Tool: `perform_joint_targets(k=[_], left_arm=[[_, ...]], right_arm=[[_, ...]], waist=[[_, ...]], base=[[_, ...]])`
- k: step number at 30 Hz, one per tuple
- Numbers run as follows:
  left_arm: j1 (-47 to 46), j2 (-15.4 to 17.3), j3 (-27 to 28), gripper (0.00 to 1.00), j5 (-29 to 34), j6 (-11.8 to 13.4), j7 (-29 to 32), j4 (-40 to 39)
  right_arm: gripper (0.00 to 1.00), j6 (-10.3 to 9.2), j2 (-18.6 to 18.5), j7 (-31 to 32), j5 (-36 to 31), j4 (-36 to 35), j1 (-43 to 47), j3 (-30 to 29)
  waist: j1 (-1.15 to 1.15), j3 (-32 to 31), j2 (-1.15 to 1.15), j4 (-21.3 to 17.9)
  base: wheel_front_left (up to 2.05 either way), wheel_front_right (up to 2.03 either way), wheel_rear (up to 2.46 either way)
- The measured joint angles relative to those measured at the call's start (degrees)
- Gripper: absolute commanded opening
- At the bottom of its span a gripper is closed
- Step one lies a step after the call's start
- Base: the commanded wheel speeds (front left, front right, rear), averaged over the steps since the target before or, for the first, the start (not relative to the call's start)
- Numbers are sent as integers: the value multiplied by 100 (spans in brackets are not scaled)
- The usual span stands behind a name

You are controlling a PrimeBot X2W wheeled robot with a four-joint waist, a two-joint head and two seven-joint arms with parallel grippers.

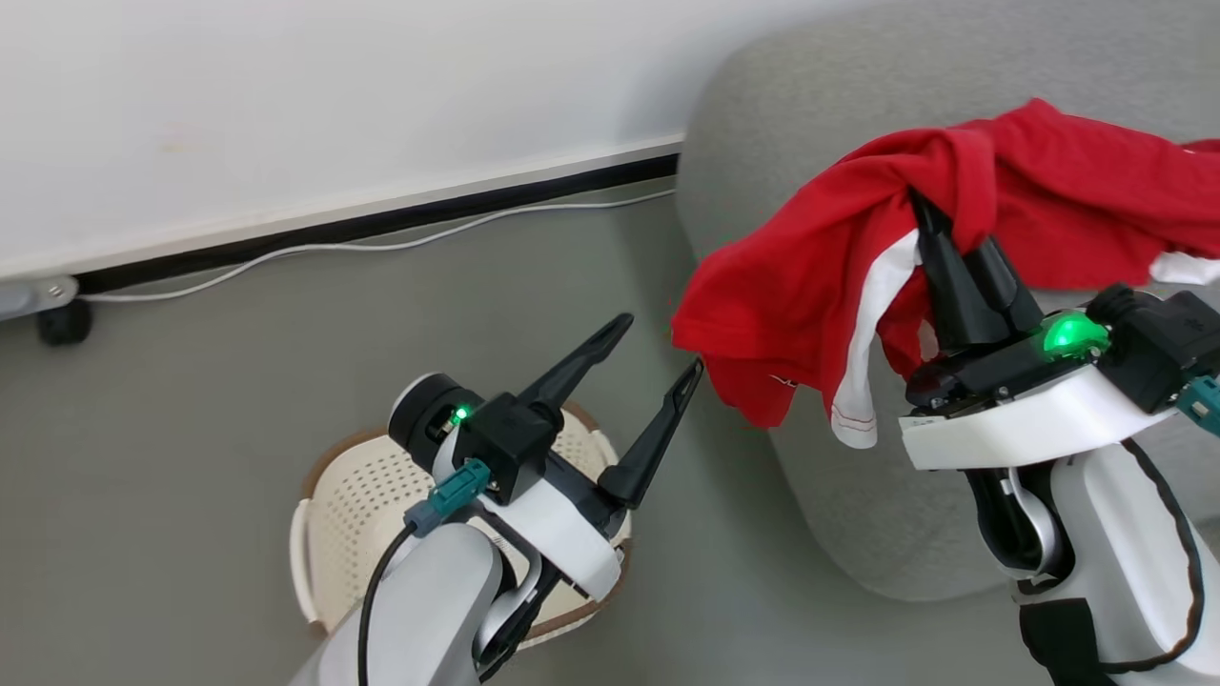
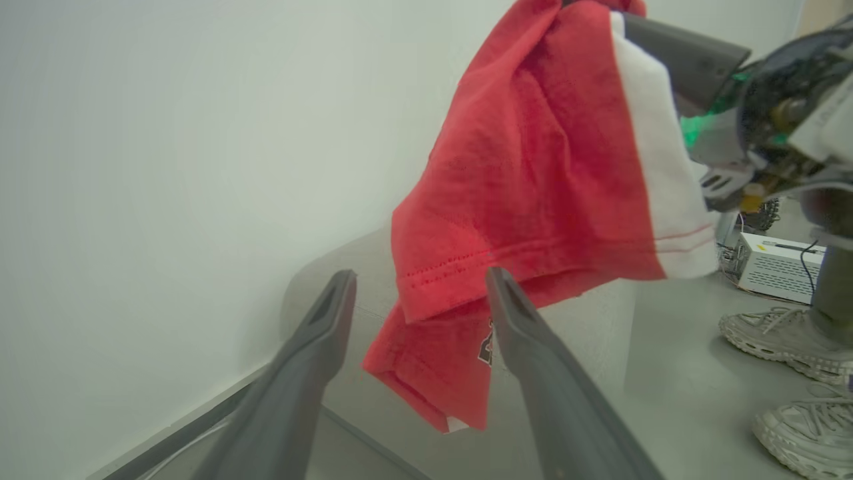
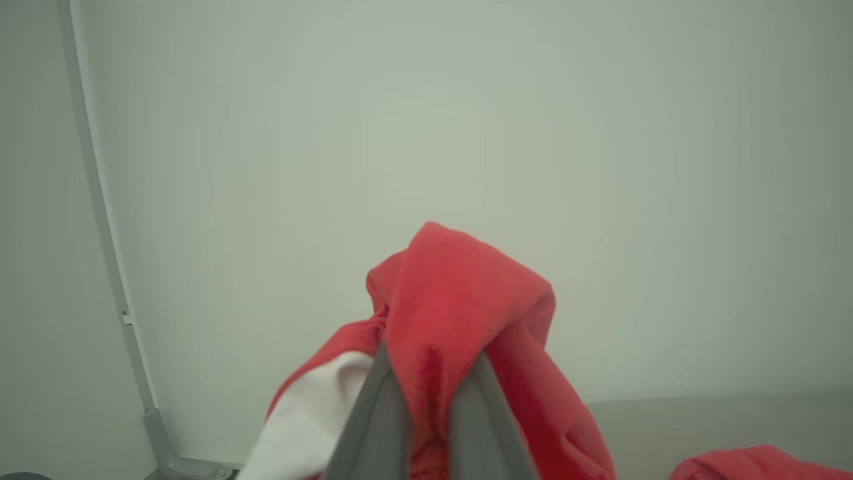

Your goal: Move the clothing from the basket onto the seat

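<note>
Grey floor [image 1: 191, 400] meets a white wall [image 1: 286, 95] behind the basket [image 1: 353, 514], with the seat [image 1: 762, 124] beside it. Our right hand [image 1: 958, 250] is clenched on a bunched fold of the clothing [image 1: 791, 286], hanging over the seat's rounded corner. Our left hand [image 1: 660, 343] is spread wide, holding nothing, near the lowest hem. We judge the fabric light and limp; a gathered fold holds best, since loose hems trail.
</note>
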Motion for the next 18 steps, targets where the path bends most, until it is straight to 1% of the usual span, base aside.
perform_joint_targets(k=[5,9,18], left_arm=[[25,125,-197,100,-40,-16,0,122],[78,151,-305,100,-92,-16,0,191],[171,147,-297,100,-148,-16,0,186]], right_arm=[[0,0,10,0,-1,-66,27,-158],[0,0,11,0,-1,-116,119,-327],[0,0,7,0,-44,-246,348,-708]], waist=[[0,-25,0,-429],[0,-41,0,-753],[0,-95,0,-1359]], base=[[0,0,0],[0,0,0],[0,0,0]])
